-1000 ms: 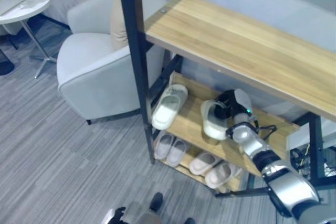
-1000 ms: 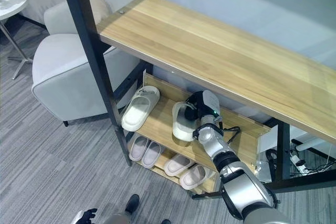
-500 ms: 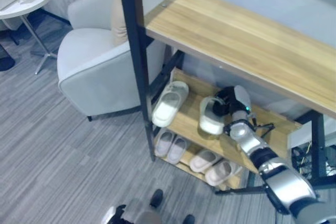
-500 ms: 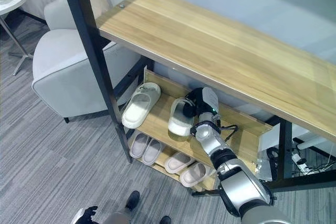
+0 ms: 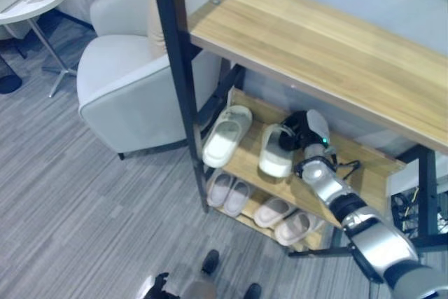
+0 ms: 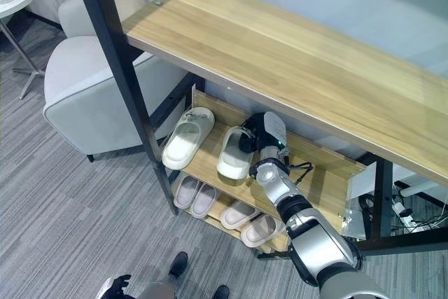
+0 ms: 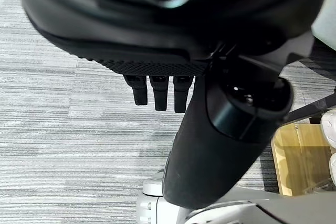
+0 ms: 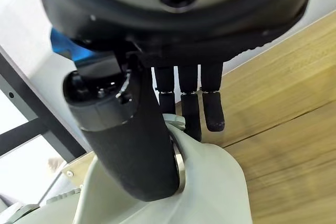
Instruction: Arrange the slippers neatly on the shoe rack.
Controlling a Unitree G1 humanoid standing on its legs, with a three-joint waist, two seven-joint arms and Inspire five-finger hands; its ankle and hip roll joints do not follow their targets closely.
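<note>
Wooden shoe rack stands beside a grey armchair. Reaching under its top board, the right hand pinches a white slipper between thumb and fingers on the middle shelf. Left hand hangs over carpet, fingers relaxed.

Two pale slippers lie on the rack's middle wooden shelf, soles down. One slipper lies at the shelf's 9 o'clock end; the other is just beside it, nearer the centre. The lower shelf holds two more pairs.
</note>
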